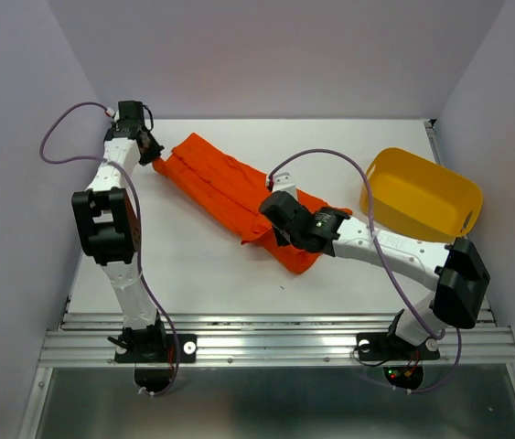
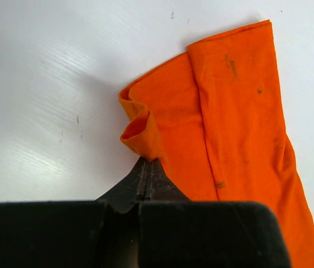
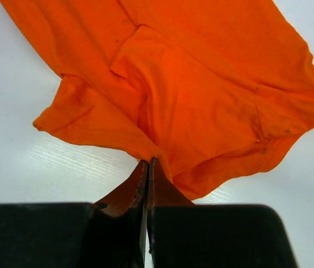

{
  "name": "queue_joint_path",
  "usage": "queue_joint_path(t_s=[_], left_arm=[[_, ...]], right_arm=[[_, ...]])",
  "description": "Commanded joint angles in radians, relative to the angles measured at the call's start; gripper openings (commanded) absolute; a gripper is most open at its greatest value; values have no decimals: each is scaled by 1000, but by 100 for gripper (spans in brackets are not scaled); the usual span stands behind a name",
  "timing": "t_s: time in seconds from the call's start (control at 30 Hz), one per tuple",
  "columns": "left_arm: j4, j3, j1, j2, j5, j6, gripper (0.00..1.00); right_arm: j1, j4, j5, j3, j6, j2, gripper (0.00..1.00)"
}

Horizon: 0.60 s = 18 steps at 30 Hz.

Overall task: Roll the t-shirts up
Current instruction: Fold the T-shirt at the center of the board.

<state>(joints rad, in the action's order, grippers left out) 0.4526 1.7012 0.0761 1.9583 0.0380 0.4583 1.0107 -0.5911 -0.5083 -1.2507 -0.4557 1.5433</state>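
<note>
**Top external view.** The t-shirt [image 1: 230, 187] lies on the white table [image 1: 193, 274], to the left of the yellow tub [image 1: 417, 197]. It is folded into a long band. The long axis runs diagonally. One end lies near the tub's left wall. The other end points away from the tub, toward the far left of the table. The left gripper [image 1: 154, 158] is at the end farthest from the tub. The right gripper [image 1: 280, 238] is at the band's near edge, toward the end nearer the tub. The tub sits tilted, clear of the cloth.

**Left wrist view.** The left gripper [image 2: 147, 167] has its jaws closed together on a small bunched fold at a corner of the t-shirt [image 2: 235, 123]. The band extends up and to the right of the fingertips, with one lengthwise fold line visible. The tub is out of frame.

**Right wrist view.** The right gripper [image 3: 148, 166] is clamped on the hem edge of the t-shirt [image 3: 201, 84], with the fingers pressed together. The cloth fans out ahead of the fingertips in overlapping, wrinkled layers. The tub is out of frame.
</note>
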Motion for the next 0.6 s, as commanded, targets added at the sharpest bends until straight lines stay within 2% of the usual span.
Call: queue_joint_path(t_s=[0.0,0.1,0.3,0.5,0.57], left_arm=[[50,103,-4,74,20,13,0],[87,176,-6,128,40,16,0],[124,189,-6,148,62,11,0],[103,19,-6,18,108,-20,0],[113,-35,-4,-16,149,-38,0]], right_arm=[[-50,59,30,-55,66,-11,1],[-83,73,47,-61,89,3,1],[-123,76,71,-70,123,17,1],[-123,71,146,-41,126,-18,1],[-123,65,220,-14,115,-29,1]])
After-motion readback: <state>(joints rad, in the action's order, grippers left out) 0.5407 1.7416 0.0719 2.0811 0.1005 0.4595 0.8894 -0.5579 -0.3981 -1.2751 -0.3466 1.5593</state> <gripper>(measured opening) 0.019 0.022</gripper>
